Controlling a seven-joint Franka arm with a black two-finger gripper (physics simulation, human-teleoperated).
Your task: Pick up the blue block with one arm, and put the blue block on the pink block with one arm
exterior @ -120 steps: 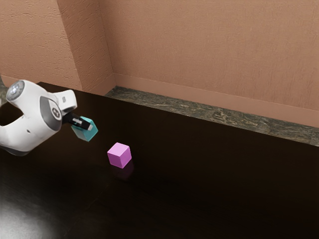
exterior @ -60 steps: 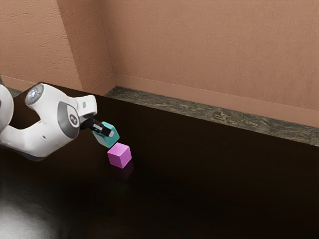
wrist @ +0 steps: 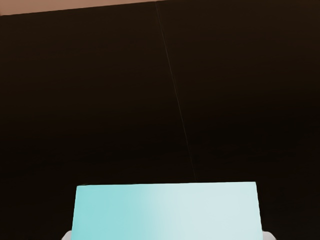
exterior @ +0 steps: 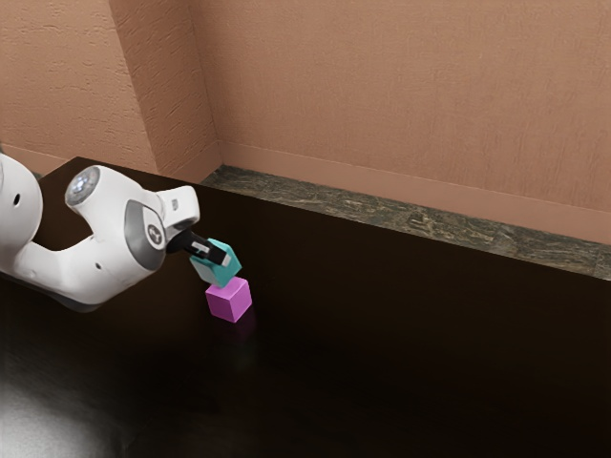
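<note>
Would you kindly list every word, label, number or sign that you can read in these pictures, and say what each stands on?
No readable text anywhere.
A small round mark on the white arm's grey joint cap: too small to read.
The teal-blue cube, the pink cube and the dark glossy table: plain, no markings.

We are in a bare simulated room: dark glossy table (exterior: 401,372), rough terracotta plaster walls (exterior: 430,86), mottled stone floor strip (exterior: 382,212)
</note>
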